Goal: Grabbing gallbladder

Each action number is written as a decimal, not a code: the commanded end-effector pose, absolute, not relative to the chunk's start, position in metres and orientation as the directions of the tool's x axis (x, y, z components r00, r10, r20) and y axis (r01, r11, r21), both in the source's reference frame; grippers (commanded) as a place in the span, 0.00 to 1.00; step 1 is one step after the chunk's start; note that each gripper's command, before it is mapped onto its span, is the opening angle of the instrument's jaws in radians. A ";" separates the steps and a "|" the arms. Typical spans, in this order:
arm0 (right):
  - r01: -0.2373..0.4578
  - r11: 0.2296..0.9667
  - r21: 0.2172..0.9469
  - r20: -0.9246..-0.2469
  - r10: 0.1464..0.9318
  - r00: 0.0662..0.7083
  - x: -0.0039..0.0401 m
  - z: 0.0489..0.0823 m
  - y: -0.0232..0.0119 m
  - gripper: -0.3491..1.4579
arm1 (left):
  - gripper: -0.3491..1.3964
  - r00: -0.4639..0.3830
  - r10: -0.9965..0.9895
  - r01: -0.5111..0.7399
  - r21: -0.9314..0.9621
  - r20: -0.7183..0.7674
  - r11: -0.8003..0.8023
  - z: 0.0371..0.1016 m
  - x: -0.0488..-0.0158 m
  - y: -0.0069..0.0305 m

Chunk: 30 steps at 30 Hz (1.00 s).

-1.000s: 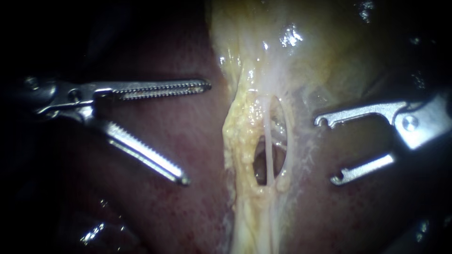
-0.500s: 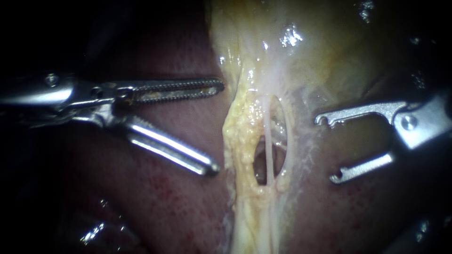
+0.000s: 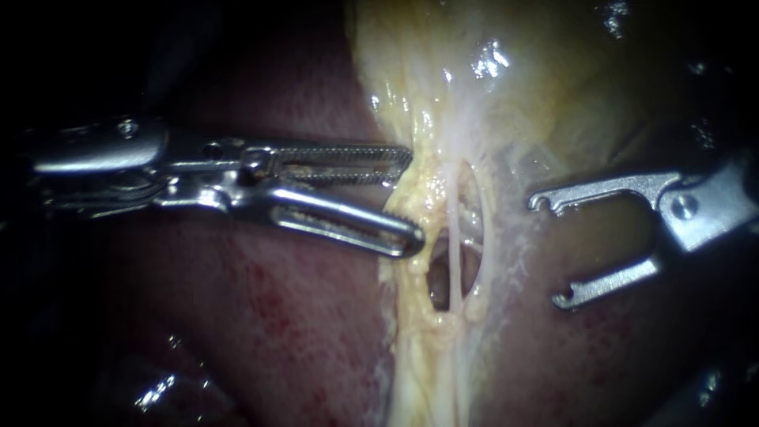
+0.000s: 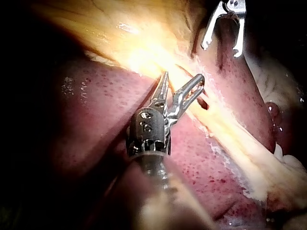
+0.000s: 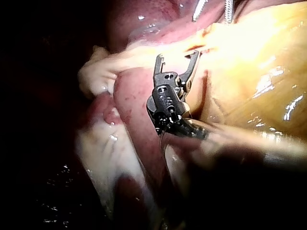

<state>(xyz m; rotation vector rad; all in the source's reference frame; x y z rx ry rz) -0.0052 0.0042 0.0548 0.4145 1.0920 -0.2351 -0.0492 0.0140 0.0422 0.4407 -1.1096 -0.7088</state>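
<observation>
Gallbladder (image 3: 538, 79) edge reached: my left instrument (image 3: 414, 196) has slid in, jaws narrowed but gapped astride it (right instrument (image 3: 550, 250) waits, jaws wide), so I'd close.

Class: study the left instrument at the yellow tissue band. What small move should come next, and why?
Probably ease the silver toothed left instrument a little deeper across the pale yellow tissue band hanging from the gallbladder. Its jaws stand open, tips only at the band's edge, gripping nothing; the silver right instrument is open, well apart.
</observation>
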 end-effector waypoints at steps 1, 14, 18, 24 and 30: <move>0.382 0.899 0.214 -0.894 0.022 0.448 -0.0052 0.0547 0.0042 0.53 | 0.42 0.263 -0.710 0.298 0.645 0.653 0.704 0.0423 -0.0491 0.0141; 0.379 0.899 0.219 -0.892 0.027 0.451 -0.0052 0.0548 0.0042 0.53 | 0.11 0.287 -0.725 0.334 0.644 0.626 0.688 0.0443 -0.0486 0.0146; 0.376 0.899 0.224 -0.891 0.032 0.453 -0.0052 0.0548 0.0042 0.53 | 0.00 0.298 -0.723 0.339 0.639 0.623 0.690 0.0446 -0.0486 0.0142; 0.376 0.899 0.224 -0.891 0.032 0.453 -0.0052 0.0548 0.0042 0.53 | 0.00 0.305 -0.721 0.348 0.633 0.622 0.692 0.0450 -0.0487 0.0137; 0.373 0.899 0.229 -0.889 0.037 0.456 -0.0052 0.0548 0.0042 0.53 | 0.00 0.305 -0.722 0.346 0.634 0.621 0.692 0.0449 -0.0488 0.0136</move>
